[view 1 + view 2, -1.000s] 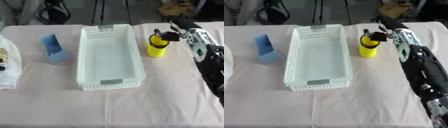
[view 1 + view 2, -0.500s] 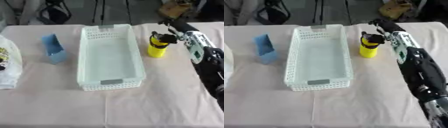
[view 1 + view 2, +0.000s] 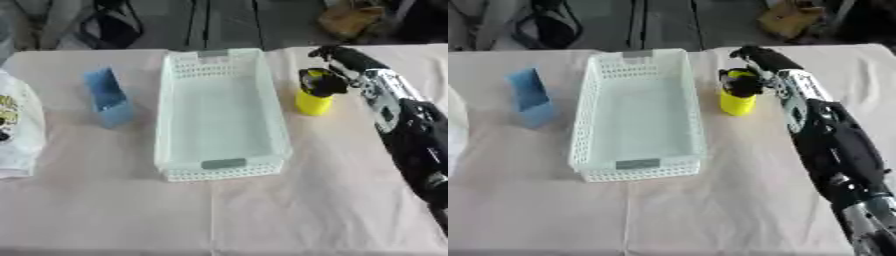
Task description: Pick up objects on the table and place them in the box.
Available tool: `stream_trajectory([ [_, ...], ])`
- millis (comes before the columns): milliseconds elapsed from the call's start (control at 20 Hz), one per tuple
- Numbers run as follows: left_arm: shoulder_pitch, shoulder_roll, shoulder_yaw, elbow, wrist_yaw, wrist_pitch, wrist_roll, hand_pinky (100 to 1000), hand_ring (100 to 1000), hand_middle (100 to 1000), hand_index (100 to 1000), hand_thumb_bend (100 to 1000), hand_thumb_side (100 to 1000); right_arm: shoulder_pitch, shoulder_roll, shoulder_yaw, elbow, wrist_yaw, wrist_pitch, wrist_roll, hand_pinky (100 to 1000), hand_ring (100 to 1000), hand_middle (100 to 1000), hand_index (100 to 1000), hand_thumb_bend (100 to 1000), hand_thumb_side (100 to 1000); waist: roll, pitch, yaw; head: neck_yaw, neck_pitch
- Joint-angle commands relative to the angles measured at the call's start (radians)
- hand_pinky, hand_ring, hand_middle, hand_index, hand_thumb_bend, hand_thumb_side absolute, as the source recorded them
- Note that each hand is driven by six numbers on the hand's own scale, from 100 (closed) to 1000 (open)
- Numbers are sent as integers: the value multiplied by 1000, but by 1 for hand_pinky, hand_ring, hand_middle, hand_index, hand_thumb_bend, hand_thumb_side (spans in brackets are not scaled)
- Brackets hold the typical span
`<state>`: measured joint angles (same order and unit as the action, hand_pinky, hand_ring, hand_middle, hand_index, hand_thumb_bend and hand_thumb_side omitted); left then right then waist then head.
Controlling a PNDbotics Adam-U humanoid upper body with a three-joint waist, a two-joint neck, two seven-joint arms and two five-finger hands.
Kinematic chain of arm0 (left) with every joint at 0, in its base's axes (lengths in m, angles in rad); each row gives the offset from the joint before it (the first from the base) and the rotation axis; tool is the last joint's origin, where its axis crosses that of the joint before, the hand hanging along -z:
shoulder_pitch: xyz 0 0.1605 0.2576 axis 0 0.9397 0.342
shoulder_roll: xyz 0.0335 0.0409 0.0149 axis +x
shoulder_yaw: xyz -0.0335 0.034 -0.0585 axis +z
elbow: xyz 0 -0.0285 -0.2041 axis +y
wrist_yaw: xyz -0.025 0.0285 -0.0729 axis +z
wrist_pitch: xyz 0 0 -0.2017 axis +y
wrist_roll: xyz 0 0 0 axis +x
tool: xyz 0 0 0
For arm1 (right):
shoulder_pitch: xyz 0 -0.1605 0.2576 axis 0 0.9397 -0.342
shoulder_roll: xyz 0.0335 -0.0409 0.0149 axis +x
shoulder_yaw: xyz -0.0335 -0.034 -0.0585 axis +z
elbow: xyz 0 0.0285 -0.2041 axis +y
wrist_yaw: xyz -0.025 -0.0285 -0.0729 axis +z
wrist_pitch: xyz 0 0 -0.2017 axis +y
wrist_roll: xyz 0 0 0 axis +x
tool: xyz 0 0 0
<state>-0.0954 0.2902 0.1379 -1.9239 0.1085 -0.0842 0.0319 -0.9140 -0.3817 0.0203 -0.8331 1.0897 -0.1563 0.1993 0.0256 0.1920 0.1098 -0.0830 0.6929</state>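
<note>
The yellow bottle (image 3: pixel 313 100) is standing upright right of frame centre, just beside the white basket (image 3: pixel 220 163). It is likely rigid, light and smooth; gripping the body below the dark rim seems safest. The right hand (image 3: pixel 331 80) is lowering, open, over the rim. A blue box (image 3: pixel 108 98) is sitting at the left.

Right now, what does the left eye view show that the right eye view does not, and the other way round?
Only the left eye view shows the printed white bag almost whole, with its dark and yellow print, at the table's left edge; the right eye view keeps just a white sliver of it. Only the right eye view shows the right arm running down to the lower right corner. Both share the white basket, empty; the blue object left of it; the yellow bottle right of it; and the right hand open over the bottle's top.
</note>
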Motion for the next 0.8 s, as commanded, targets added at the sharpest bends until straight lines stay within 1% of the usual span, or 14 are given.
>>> stream_trajectory([
  [50, -11, 13, 0, -20, 3, -2, -2, 562, 629, 651, 848, 247, 933, -14, -9, -2, 4, 5, 1, 4, 834, 875, 918, 958, 273, 875, 3, -12, 2, -2, 5],
  [100, -11, 13, 0, -20, 3, -3, -3, 562, 629, 651, 848, 247, 932, -12, -8, -2, 9, 7, 2, 4, 833, 874, 918, 958, 273, 877, 4, -11, 2, -2, 4],
  [150, -11, 13, 0, -21, 4, -3, -3, 562, 628, 652, 848, 248, 932, -11, -7, -3, 13, 9, 2, 4, 832, 873, 916, 958, 286, 842, 4, -10, 3, -2, 4],
  [200, -12, 13, 0, -21, 4, -3, -3, 562, 628, 652, 848, 247, 932, -9, -6, -4, 18, 11, 4, 4, 832, 873, 917, 958, 274, 880, 5, -9, 3, -2, 5],
  [550, -12, 11, 0, -22, 4, -3, -4, 562, 628, 652, 849, 247, 933, 0, -3, -4, 43, 22, 5, 14, 817, 866, 914, 955, 285, 881, 8, -6, 5, -4, 6],
  [800, -12, 11, 0, -23, 4, -3, -4, 563, 629, 652, 849, 246, 933, 12, -14, 1, 50, 16, -10, 63, 776, 847, 907, 939, 306, 876, 9, -6, 5, -5, 6],
])
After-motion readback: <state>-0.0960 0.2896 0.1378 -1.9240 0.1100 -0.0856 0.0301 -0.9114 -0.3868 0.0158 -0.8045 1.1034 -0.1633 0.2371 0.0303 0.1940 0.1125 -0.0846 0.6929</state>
